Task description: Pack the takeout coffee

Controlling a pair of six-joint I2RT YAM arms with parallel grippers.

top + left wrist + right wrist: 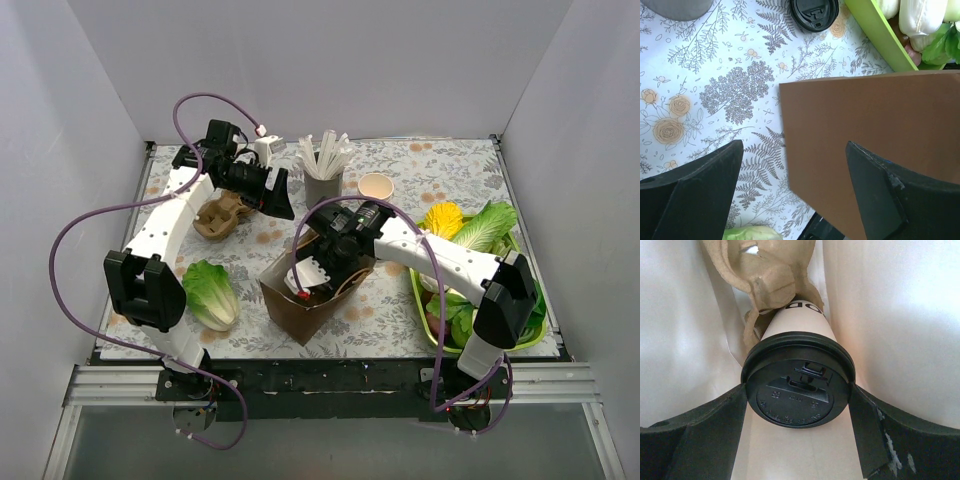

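The takeout coffee, a cream paper cup with a black lid, leans inside the brown paper bag, its base against a cardboard carrier. My right gripper reaches down into the bag, and both fingers press the sides of the lid. In the top view the right gripper sits in the bag's mouth, hiding the cup. My left gripper hovers behind the bag near the back left. The left gripper is open and holds nothing, with the bag's wall and the tablecloth below it.
A cardboard cup carrier and a lettuce lie on the left. At the back stand a grey cup of white sticks and a lidless cream cup. A green tray of vegetables is on the right. A black lid rests near the tray.
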